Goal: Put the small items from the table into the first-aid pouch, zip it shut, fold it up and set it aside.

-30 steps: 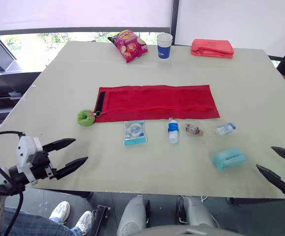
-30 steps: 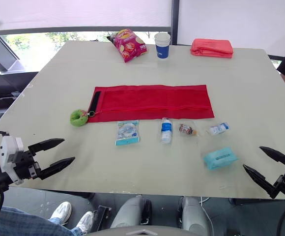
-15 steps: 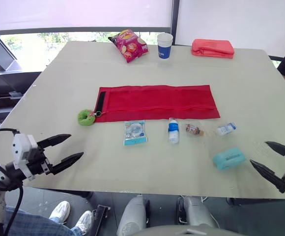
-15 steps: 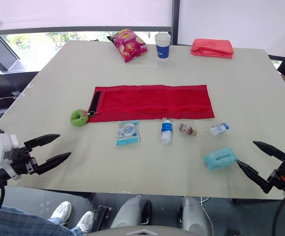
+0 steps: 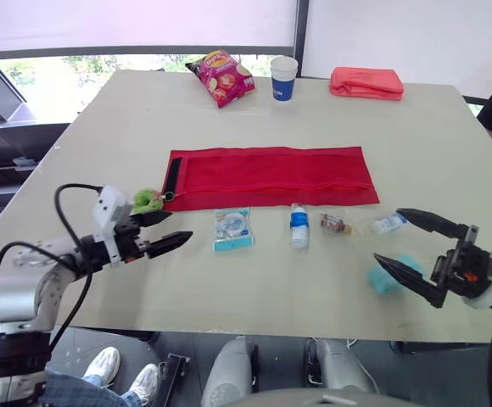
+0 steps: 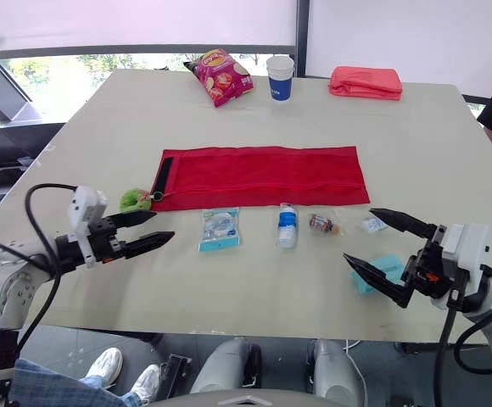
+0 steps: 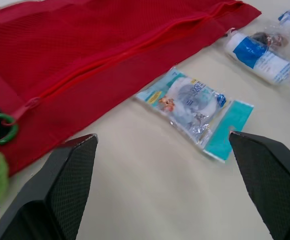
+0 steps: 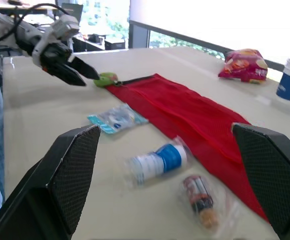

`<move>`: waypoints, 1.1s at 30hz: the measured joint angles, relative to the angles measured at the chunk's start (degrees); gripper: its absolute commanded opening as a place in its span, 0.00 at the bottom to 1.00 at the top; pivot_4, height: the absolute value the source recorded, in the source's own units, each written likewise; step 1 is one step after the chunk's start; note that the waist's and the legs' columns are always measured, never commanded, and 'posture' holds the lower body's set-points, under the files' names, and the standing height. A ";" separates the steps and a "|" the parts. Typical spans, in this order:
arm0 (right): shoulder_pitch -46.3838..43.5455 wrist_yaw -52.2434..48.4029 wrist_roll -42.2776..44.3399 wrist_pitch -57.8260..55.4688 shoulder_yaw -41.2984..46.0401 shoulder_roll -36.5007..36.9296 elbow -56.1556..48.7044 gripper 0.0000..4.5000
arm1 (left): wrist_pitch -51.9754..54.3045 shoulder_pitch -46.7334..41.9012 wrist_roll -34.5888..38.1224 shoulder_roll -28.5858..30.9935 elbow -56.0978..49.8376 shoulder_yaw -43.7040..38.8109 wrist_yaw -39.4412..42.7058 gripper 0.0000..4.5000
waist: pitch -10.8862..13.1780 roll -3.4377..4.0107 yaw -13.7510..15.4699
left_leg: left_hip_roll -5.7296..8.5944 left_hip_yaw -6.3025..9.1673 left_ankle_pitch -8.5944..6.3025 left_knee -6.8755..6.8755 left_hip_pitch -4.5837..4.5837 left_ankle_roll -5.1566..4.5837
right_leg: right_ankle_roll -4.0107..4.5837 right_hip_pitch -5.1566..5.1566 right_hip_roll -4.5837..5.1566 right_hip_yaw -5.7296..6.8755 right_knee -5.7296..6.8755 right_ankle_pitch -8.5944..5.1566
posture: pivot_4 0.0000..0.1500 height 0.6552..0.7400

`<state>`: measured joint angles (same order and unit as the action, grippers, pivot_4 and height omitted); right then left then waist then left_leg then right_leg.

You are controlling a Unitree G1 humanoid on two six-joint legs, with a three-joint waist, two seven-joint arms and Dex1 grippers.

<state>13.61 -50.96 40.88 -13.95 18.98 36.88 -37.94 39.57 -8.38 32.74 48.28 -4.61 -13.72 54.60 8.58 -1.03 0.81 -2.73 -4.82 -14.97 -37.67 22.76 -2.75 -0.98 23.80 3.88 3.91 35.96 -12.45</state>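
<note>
Head view first. The red first-aid pouch (image 5: 271, 176) lies flat and unfolded across the middle of the table (image 5: 102, 136), long side parallel to the near edge. A green pom-pom (image 5: 148, 201) sits at its left end.

Nothing looks loaded yet. The sachet (image 5: 232, 228), little bottle (image 5: 299, 225), brown vial (image 5: 335, 224) and small white packet (image 5: 388, 223) sit in a row between the pouch and the near edge. The teal pack (image 6: 388, 264) is closer to that edge, on the right. The layout makes sense to me: everything's just beside the pouch's long side, so each one is a short hop.

My left fingers (image 5: 174, 240) are spread and empty, hovering next to the pom-pom end. My right fingers (image 5: 399, 273) are wide apart and empty too. The teal pack is partly behind the lower one, but I'd guess the sachet's my first grab, with the left.

The chips bag (image 5: 220, 76), paper cup (image 5: 283, 78) and folded coral cloth (image 5: 366, 82) along the far edge aren't my problem.

Left wrist view: the sachet sits in the gap between my two spread fingers, with the pouch's zip line running behind it. I can't tell if the zip is open. That matters, since I'll probably have to hold that end while the other side loads.

Right wrist view: fingers gaping, with the bottle and vial lying out in front, just beside the pouch's edge. My left fingers are hovering across the way by the pom-pom.
</note>
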 measured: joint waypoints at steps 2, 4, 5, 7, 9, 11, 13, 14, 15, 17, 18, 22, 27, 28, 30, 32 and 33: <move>-1.28 1.80 -0.53 -1.05 -2.61 -0.06 -1.48 1.00 | 4.79 -1.52 0.01 -0.33 -1.93 2.26 -3.05 0.99 | 0.00 0.00 0.00 | 0.01 -0.01 0.00 0.00 -0.01 0.00 | 0.01 0.00 -0.01 -0.01 0.01 0.00 | 1.00 1.00; -2.20 3.17 -0.68 -1.67 -4.49 -0.19 -2.74 1.00 | 9.02 -3.13 0.23 -1.71 -2.93 3.68 -5.59 0.99 | 0.00 -0.03 0.02 | 0.02 0.00 0.01 -0.01 -0.01 0.00 | 0.01 -0.02 -0.03 0.00 0.02 0.00 | 1.00 1.00; -2.63 3.89 -0.75 -1.94 -5.15 -0.32 -2.94 1.00 | 11.13 -4.57 0.27 -3.04 -2.94 4.31 -7.47 0.99 | 0.00 -0.04 0.02 | 0.02 0.01 0.01 -0.01 -0.01 0.00 | 0.01 -0.02 -0.04 0.00 0.02 0.00 | 1.00 1.00; -2.95 4.28 -1.14 -1.95 -5.65 -0.36 -3.16 1.00 | 13.40 -5.88 0.60 -4.40 -2.95 4.65 -9.36 0.99 | 0.01 -0.06 0.09 | 0.05 0.04 0.01 -0.03 -0.02 0.00 | 0.00 -0.05 -0.07 0.00 0.02 0.00 | 1.00 1.00; -3.32 4.40 -2.07 -1.86 -6.56 -0.34 -3.23 1.00 | 17.47 -7.64 1.28 -6.45 -3.34 5.19 -11.81 0.99 | 0.01 -0.10 0.05 | 0.08 0.05 0.01 -0.05 -0.01 0.00 | -0.02 -0.07 -0.09 -0.02 0.02 0.02 | 1.00 1.00; -3.42 4.47 -2.54 -1.84 -7.07 -0.30 -3.23 1.00 | 19.80 -8.35 1.36 -7.72 -3.85 6.01 -13.24 0.99 | 0.00 -0.11 0.04 | 0.09 0.04 0.01 -0.05 -0.01 0.00 | -0.08 -0.07 -0.09 -0.03 0.02 0.05 | 1.00 1.00; -4.22 5.10 -2.67 -1.88 -7.43 -0.33 -3.26 1.00 | 20.12 -9.24 0.55 -8.03 -4.32 7.48 -14.38 0.99 | 0.00 -0.11 0.03 | 0.09 0.05 0.02 -0.06 -0.03 0.00 | -0.08 -0.07 -0.11 -0.03 0.04 0.06 | 1.00 1.00; -4.99 5.44 -2.66 -1.93 -7.66 -0.39 -3.31 1.00 | 19.91 -9.43 -0.27 -7.97 -4.97 8.61 -14.87 0.99 | -0.02 -0.08 0.03 | 0.11 0.04 0.02 -0.06 -0.07 0.00 | -0.07 -0.09 -0.11 -0.05 0.06 0.05 | 1.00 1.00; -5.60 5.85 -2.64 -2.01 -7.98 -0.54 -3.45 1.00 | 19.93 -9.83 -0.86 -8.12 -5.09 9.35 -15.34 0.99 | -0.03 -0.06 0.04 | 0.11 0.05 0.02 -0.06 -0.14 0.01 | -0.03 -0.15 -0.11 -0.05 0.09 0.03 | 1.00 1.00; -6.64 6.73 -2.60 -2.16 -8.98 -0.88 -4.09 1.00 | 20.76 -11.32 -1.88 -9.87 -4.64 9.98 -17.51 0.99 | -0.06 -0.01 0.27 | 0.14 0.16 0.04 -0.12 -0.16 0.02 | 0.02 -0.22 -0.10 -0.02 0.12 0.00 | 1.00 1.00; -7.10 7.13 -2.57 -2.33 -9.56 -1.03 -4.44 1.00 | 21.35 -12.09 -2.18 -11.17 -4.29 10.00 -18.79 0.99 | -0.07 0.01 0.45 | 0.17 0.22 0.05 -0.18 -0.16 0.02 | 0.03 -0.24 -0.10 -0.03 0.18 -0.01 | 1.00 1.00; -7.55 8.32 -2.55 -3.12 -9.76 -1.06 -4.84 1.00 | 24.24 -13.78 -1.98 -14.72 -3.65 8.70 -22.26 0.61 | -0.08 0.01 0.53 | 0.20 0.23 0.04 -0.30 -0.10 0.01 | 0.02 -0.24 -0.08 -0.05 0.25 -0.01 | 1.00 1.00; -8.43 9.73 -2.44 -4.23 -9.83 -1.02 -5.93 1.00 | 27.49 -13.89 -0.22 -17.06 -3.75 7.22 -23.14 0.13 | -0.06 -0.01 0.37 | 0.26 0.34 0.04 -0.33 -0.01 0.01 | -0.02 -0.23 -0.07 -0.03 0.25 0.02 | 1.00 1.00; -8.71 10.04 -2.38 -4.57 -9.84 -1.02 -6.25 1.00 | 27.83 -14.07 0.29 -17.57 -3.75 6.75 -23.41 0.01 | -0.06 -0.02 0.32 | 0.26 0.37 0.04 -0.36 -0.01 0.01 | -0.02 -0.24 -0.07 -0.03 0.26 0.02 | 1.00 1.00; -9.50 10.46 -2.38 -4.87 -10.34 -1.02 -6.29 1.00 | 29.44 -14.19 1.00 -18.56 -3.30 4.98 -24.13 0.00 | -0.06 -0.02 0.11 | 0.26 0.37 0.04 -0.39 -0.01 0.01 | -0.01 -0.23 -0.07 -0.02 0.29 0.01 | 1.00 1.00; -9.81 10.67 -2.38 -5.07 -10.81 -1.02 -6.30 1.00 | 30.37 -14.30 1.40 -18.84 -3.22 4.22 -24.53 0.00 | -0.03 -0.06 0.04 | 0.26 0.39 0.04 -0.41 -0.01 0.01 | -0.01 -0.23 -0.08 -0.02 0.32 0.01 | 1.00 1.00; -10.26 11.14 -2.39 -5.60 -11.31 -1.04 -6.30 1.00 | 31.69 -14.41 2.60 -19.58 -3.22 2.73 -24.94 0.00 | -0.02 -0.08 0.02 | 0.25 0.39 0.04 -0.41 -0.01 0.01 | -0.01 -0.22 -0.09 -0.02 0.34 0.01 | 1.00 1.00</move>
<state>3.35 -39.82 38.50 -19.55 7.67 35.85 -44.24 71.27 -22.79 35.34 28.70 -7.83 -10.99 29.66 8.56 -1.11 0.83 -2.47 -4.43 -14.93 -38.08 22.75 -2.74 -0.99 23.57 3.79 3.89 36.30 -12.44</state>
